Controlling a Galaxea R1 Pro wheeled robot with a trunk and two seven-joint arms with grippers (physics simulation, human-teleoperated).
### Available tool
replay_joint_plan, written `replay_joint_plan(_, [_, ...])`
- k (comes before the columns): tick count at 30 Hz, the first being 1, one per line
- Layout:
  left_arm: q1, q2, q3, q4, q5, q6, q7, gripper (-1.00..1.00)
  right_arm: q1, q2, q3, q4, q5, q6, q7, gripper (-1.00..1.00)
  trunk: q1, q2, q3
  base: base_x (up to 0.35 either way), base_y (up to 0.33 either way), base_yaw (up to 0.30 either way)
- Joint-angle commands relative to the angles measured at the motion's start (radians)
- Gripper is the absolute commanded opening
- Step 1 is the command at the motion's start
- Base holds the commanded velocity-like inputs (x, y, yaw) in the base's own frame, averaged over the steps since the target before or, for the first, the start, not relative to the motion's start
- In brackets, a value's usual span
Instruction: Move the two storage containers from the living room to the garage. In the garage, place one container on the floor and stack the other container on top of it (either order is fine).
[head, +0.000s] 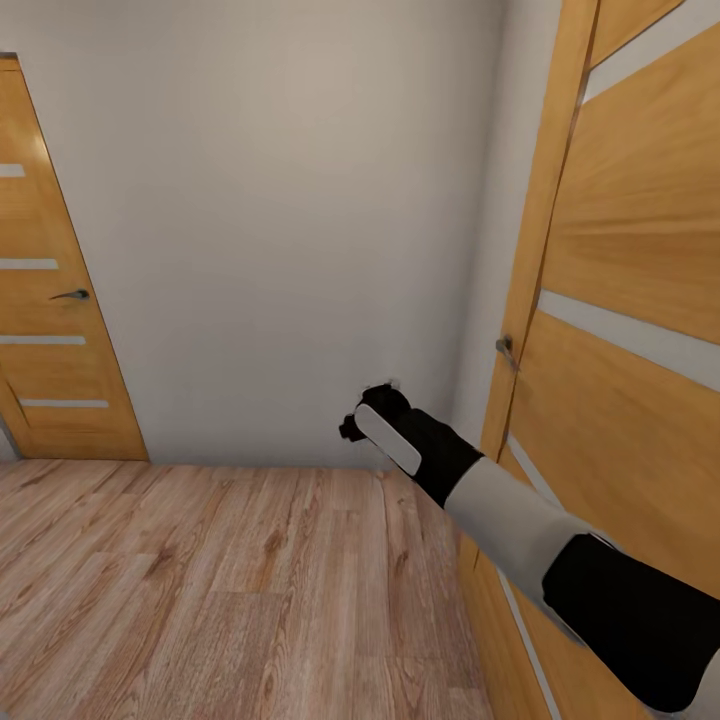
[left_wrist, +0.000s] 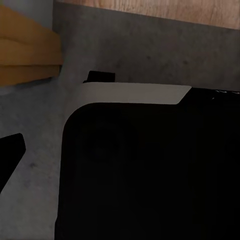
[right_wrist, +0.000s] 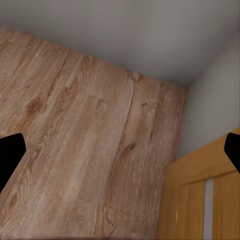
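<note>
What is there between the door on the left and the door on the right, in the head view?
A plain white wall above bare wood plank floor. The right hand reaches out before the right door; the left door stands apart.

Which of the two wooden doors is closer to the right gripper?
The wooden door on the right, next to the right gripper and its arm. The other door stands far off at the left, across the plank floor.
</note>
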Motion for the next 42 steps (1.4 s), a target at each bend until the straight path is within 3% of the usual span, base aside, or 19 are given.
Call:
replay_joint_plan(1, [0.000,0.000,0.000,-0.001,0.010,0.000,0.001,1.00,0.005,0.000,0.003,-0.006,-0.009,0.007,-0.012,1.00,0.000,-0.001,-0.001,0.000,0.000,0.000])
replay_joint_plan(42, [0.000,-0.002,0.000,0.000,0.010,0.000,0.000,1.00,0.024,0.000,0.004,-0.024,-0.012,0.027,-0.015,1.00,0.000,-0.001,-0.001,0.010,0.022,0.000])
